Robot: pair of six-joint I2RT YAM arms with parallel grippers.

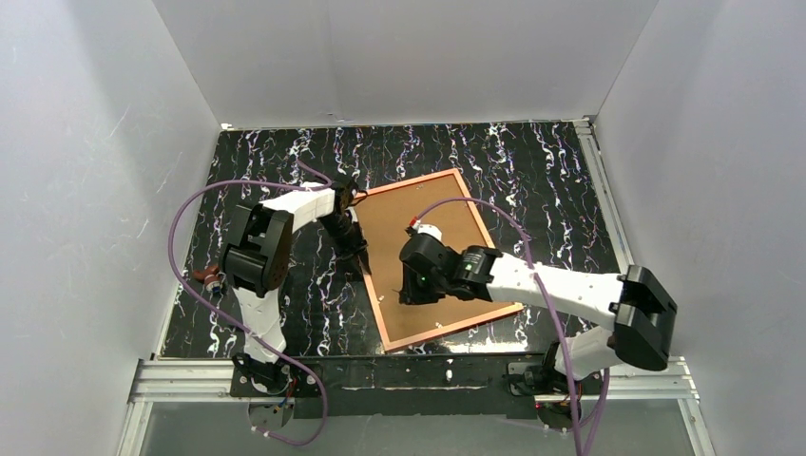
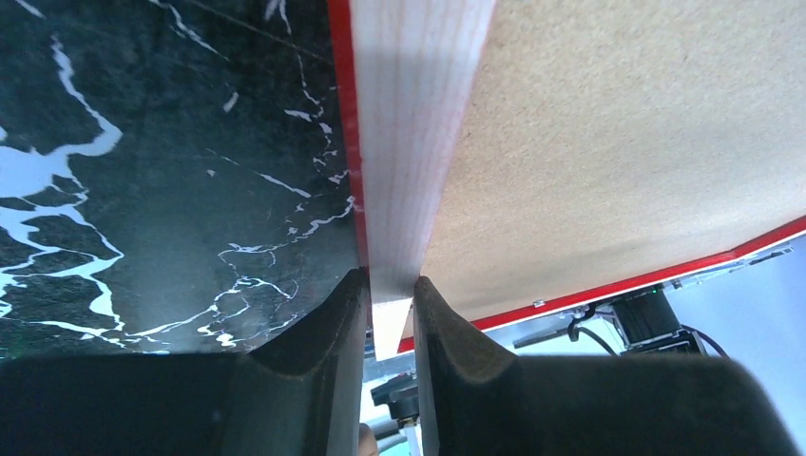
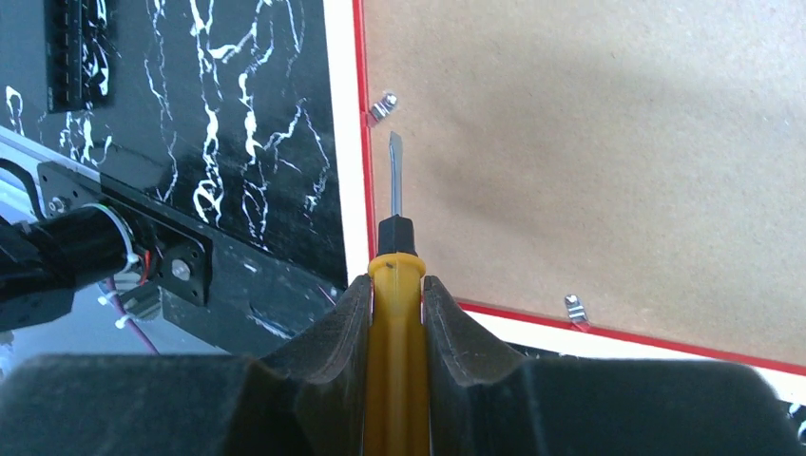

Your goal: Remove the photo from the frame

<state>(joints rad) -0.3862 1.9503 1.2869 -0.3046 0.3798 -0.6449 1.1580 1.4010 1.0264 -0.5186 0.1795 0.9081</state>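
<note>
The frame (image 1: 456, 326) lies face down on the black marbled table, its orange-pink rim up. The photo shows only its brown board back (image 1: 423, 214); the print side is hidden. My left gripper (image 1: 361, 258) is shut on the frame's left rim (image 2: 409, 142), beside the board (image 2: 618, 142). My right gripper (image 1: 411, 285) is shut on a yellow-handled screwdriver (image 3: 394, 285) over the board's near left part. The blade tip (image 3: 395, 152) lies just inside the rim (image 3: 344, 142), a little short of a metal clip (image 3: 383, 106). A second clip (image 3: 574, 309) sits on the near edge.
White walls (image 1: 114, 142) close in the table on three sides. An aluminium rail (image 1: 190, 375) runs along the near edge by the arm bases. Purple cables (image 1: 190, 204) loop off both arms. A black part (image 3: 81, 47) is on the table's left.
</note>
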